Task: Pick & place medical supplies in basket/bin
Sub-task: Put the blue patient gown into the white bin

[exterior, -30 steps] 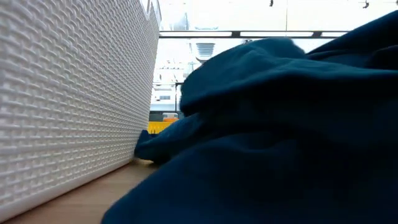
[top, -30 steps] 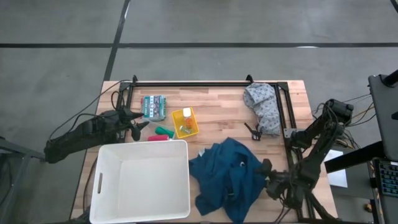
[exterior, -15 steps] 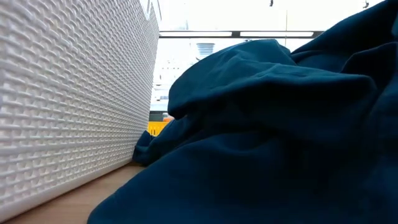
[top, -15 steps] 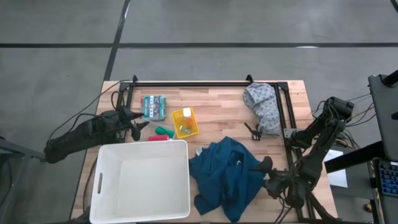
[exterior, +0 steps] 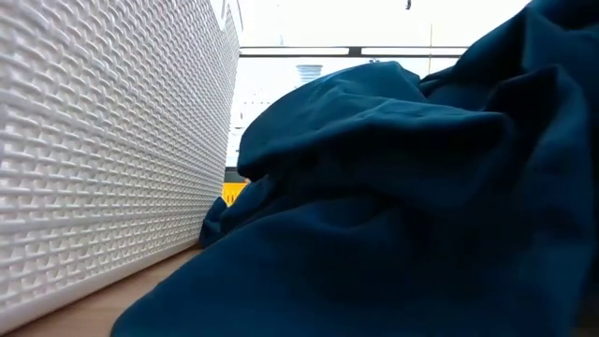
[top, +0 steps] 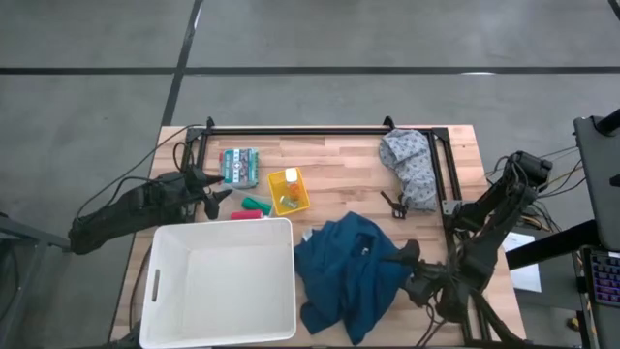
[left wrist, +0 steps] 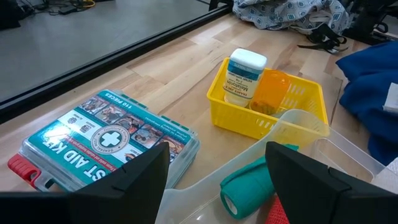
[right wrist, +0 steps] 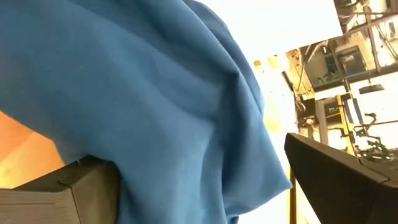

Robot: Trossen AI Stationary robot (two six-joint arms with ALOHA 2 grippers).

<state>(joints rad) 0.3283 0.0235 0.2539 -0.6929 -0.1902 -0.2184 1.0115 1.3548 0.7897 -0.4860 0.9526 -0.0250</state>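
The blue garment (top: 347, 276) lies crumpled on the table just right of the white bin (top: 218, 286); it fills the low view (exterior: 393, 187) beside the bin's wall (exterior: 94, 140). My right gripper (top: 405, 260) is open at the garment's right edge, with cloth across the gap (right wrist: 199, 180). My left gripper (top: 218, 194) waits open at the far left, over a green roll (left wrist: 249, 183). The grey speckled cloth (top: 412, 170) lies at the far right. A yellow basket (top: 289, 191) holds a white bottle (left wrist: 244, 74) and an orange one. My right gripper touches the garment's right edge (right wrist: 186, 137). A bunch of several folds lies between and over its wide-open fingers (right wrist: 68, 190), which come slanting down from the table's right. The rest of the garment lies on the table. Whether a finger reaches under the cloth is hidden.
A first-aid kit box (top: 239, 167) lies at the far left, with a red item (top: 242, 215) beside the green roll (top: 254, 204). A black frame rail (top: 291, 131) runs along the far edge and down the right side. Bare wood lies in the far middle.
My right gripper has gone a little up and toward the bin with its fingers still wide. The garment's right part has bunched up and slid leftward with it, rising in the low view, while its edge by the bin has stayed put.
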